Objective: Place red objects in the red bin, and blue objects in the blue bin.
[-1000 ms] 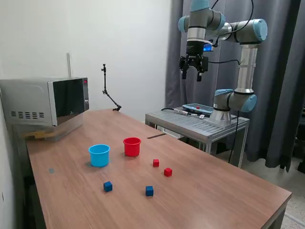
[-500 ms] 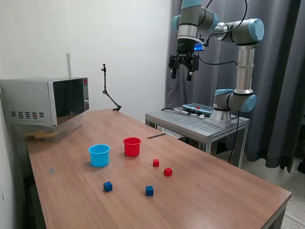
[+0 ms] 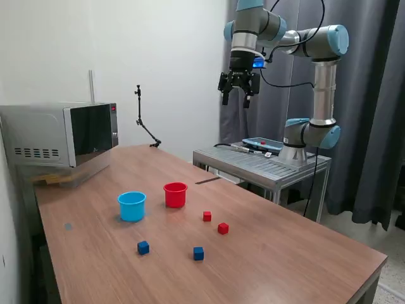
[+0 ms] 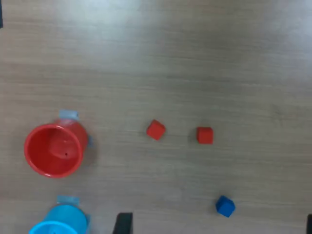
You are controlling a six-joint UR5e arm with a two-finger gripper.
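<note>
On the wooden table (image 3: 291, 253) stand the red bin (image 3: 175, 194) (image 4: 53, 149) and the blue bin (image 3: 131, 206) (image 4: 59, 222), side by side, both empty as far as they show. Two red objects (image 3: 207, 216) (image 3: 223, 228) lie near the red bin; the wrist view shows them as well (image 4: 156, 129) (image 4: 204, 135). Two blue objects (image 3: 143, 247) (image 3: 199, 253) sit closer to the table's front; the wrist view shows one (image 4: 225, 206). My gripper (image 3: 236, 98) hangs high above the table's far side, open and holding nothing.
A microwave (image 3: 60, 134) stands at the far end of the table on the exterior view's left. A small stand with a thin arm (image 3: 144, 123) is to the right of it. The arm's base sits on a metal cart (image 3: 262, 163) beyond the table. Dark curtains hang behind.
The gripper has swung toward the exterior view's left, staying open. The cubes and cups have not moved.
</note>
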